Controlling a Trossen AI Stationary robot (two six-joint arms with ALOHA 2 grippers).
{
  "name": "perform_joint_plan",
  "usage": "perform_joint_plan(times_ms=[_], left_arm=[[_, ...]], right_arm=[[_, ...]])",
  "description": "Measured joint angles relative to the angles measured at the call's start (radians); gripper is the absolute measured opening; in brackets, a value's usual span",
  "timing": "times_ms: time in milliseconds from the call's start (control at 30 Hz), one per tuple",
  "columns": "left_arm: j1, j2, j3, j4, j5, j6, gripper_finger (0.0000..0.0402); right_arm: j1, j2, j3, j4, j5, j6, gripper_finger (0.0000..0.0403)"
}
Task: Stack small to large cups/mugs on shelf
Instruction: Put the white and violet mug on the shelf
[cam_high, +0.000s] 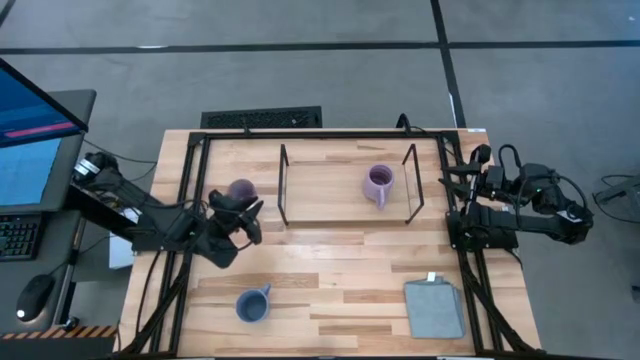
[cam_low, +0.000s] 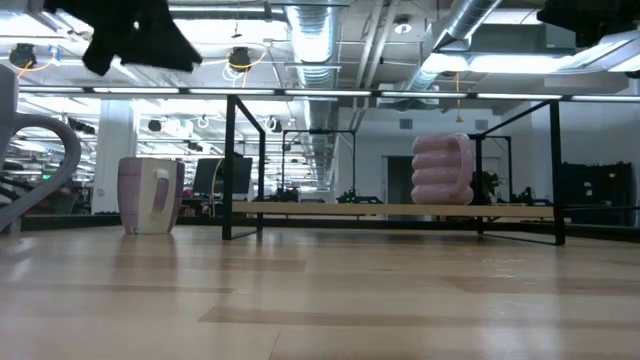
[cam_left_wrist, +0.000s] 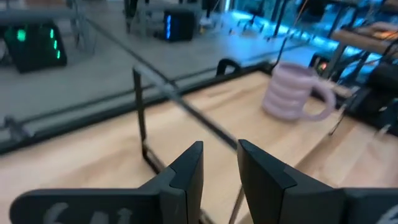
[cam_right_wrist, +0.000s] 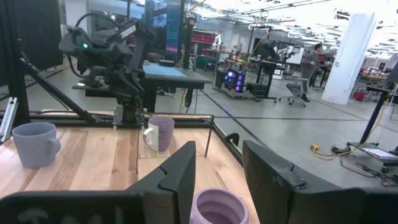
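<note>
A ribbed purple mug (cam_high: 379, 184) stands upright on the shelf (cam_high: 320, 205); a second purple mug (cam_high: 241, 190) stands just left of it, the blue mug (cam_high: 251, 305) nearer the front.

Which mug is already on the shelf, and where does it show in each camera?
High view: ribbed purple mug on the shelf's right part.
Low view: right of centre, on the board.
Left wrist view: upper right.
Right wrist view: bottom centre, between the fingers.
Shared landmark: the shelf's black wire frame.
</note>
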Motion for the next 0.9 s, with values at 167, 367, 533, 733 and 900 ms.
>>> perform_joint_plan(times_ms=[167,367,533,733,900], left_arm=[[0.041,0.002,0.0,-0.181,0.067,-0.234,0.0089],[0.041,0.006,-0.001,-0.238,0.123,-0.401,0.0089],[0.042,0.07,-0.002,-0.248,0.147,-0.496,0.0089],[0.042,0.172,-0.002,-0.339,0.23,-0.701,0.0089],[0.042,0.222,-0.002,-0.38,0.306,-0.796,0.0089]], right_arm=[[0.0,0.0,0.0,0.0,0.0,0.0,0.0153],[0.0,0.0,0.0,0.0,0.0,0.0,0.0155],[0.0,0.0,0.0,0.0,0.0,0.0,0.0154],[0.0,0.0,0.0,-0.001,0.0,0.0,0.0153],[0.0,0.0,0.0,-0.001,0.0,0.0,0.0155]])
